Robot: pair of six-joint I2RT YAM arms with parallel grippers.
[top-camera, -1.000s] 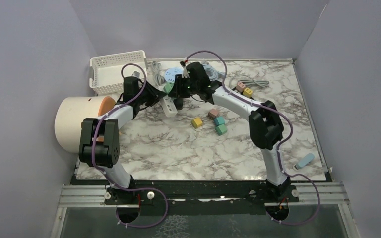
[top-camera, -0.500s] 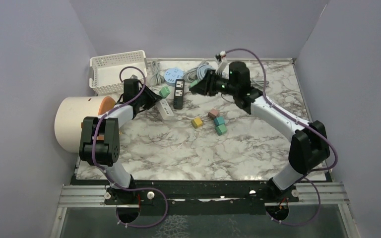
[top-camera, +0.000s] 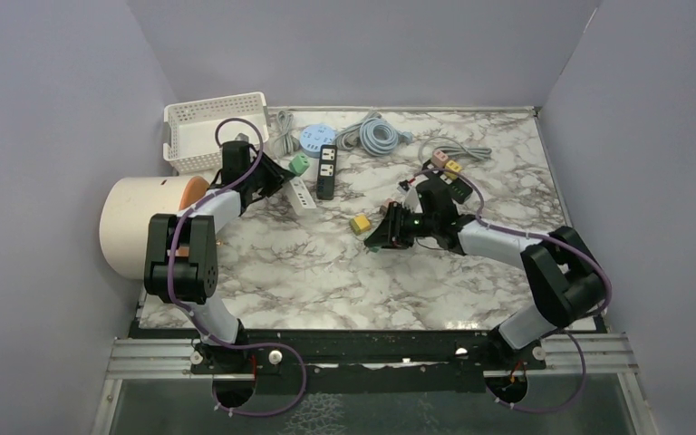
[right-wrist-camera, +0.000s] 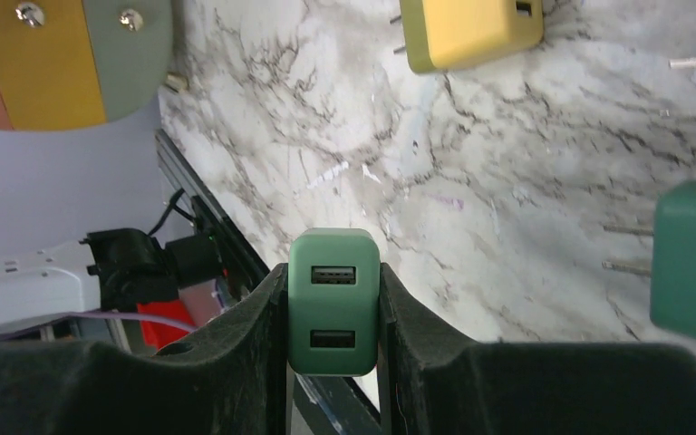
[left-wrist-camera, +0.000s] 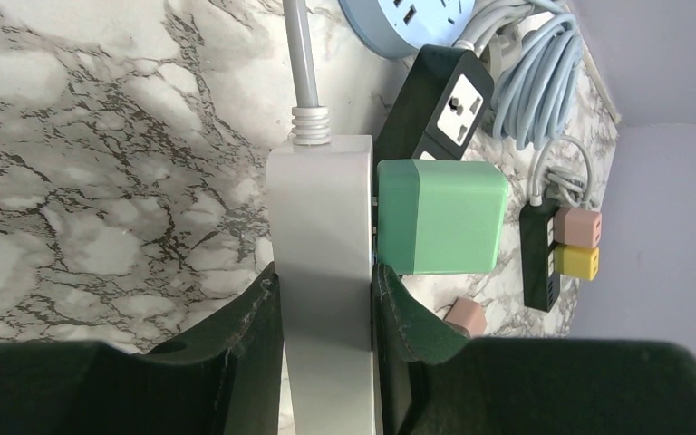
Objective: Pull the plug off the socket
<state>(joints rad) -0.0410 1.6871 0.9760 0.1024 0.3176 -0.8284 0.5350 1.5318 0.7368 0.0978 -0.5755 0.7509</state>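
Observation:
My left gripper [top-camera: 281,184] is shut on the white power strip [top-camera: 304,196] at the back left. In the left wrist view the fingers [left-wrist-camera: 263,308] clamp the strip [left-wrist-camera: 322,245], and a green plug [left-wrist-camera: 439,217] sits in its socket face; the plug also shows from above [top-camera: 301,164]. My right gripper [top-camera: 382,237] is over the middle of the table, shut on a green two-port USB plug [right-wrist-camera: 333,313] that is held free of any socket, above the marble.
A black strip [top-camera: 326,170], a round blue socket [top-camera: 314,138] and a coiled cable [top-camera: 376,134] lie at the back. A yellow plug [top-camera: 360,223] lies by my right gripper. A black strip with pink and yellow plugs [top-camera: 449,172], a white basket [top-camera: 213,127] and a big cylinder [top-camera: 140,222] stand around.
My right arm left the strips at the back, swung right, then came down to mid-table with a green plug in its jaws. The left gripper kept hold of the white strip.

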